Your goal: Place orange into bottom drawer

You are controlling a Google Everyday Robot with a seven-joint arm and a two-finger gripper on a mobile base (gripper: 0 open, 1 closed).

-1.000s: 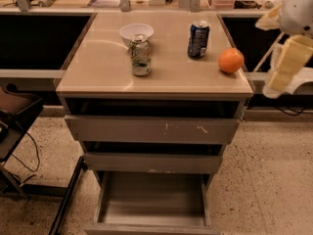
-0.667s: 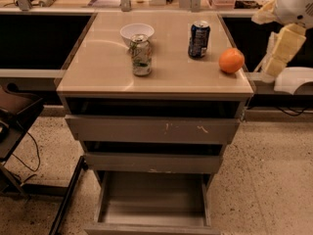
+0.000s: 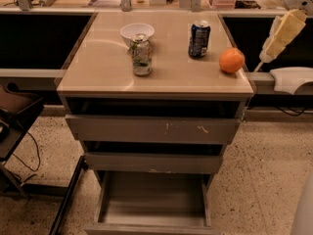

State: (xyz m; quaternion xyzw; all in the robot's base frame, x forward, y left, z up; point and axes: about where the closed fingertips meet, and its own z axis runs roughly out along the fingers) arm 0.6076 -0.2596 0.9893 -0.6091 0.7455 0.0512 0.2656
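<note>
The orange (image 3: pixel 231 60) rests on the cabinet top (image 3: pixel 98 72), near its right edge. The bottom drawer (image 3: pixel 151 202) is pulled out wide and its tray holds nothing. My gripper (image 3: pixel 268 55), cream-coloured and pointing down and left, hangs in the air to the right of the cabinet, a little right of the orange and apart from it. It holds nothing that I can see.
On the cabinet top stand a white bowl (image 3: pixel 137 31), a silver-green can (image 3: pixel 141 55) and a blue can (image 3: pixel 199 39). The two upper drawers (image 3: pixel 151 129) are slightly open. A dark cart (image 3: pixel 14 111) stands at the left, a white object (image 3: pixel 293 80) at the right.
My gripper has shifted slightly left, towards the cabinet's right edge. The orange, cans, bowl and drawers have not moved.
</note>
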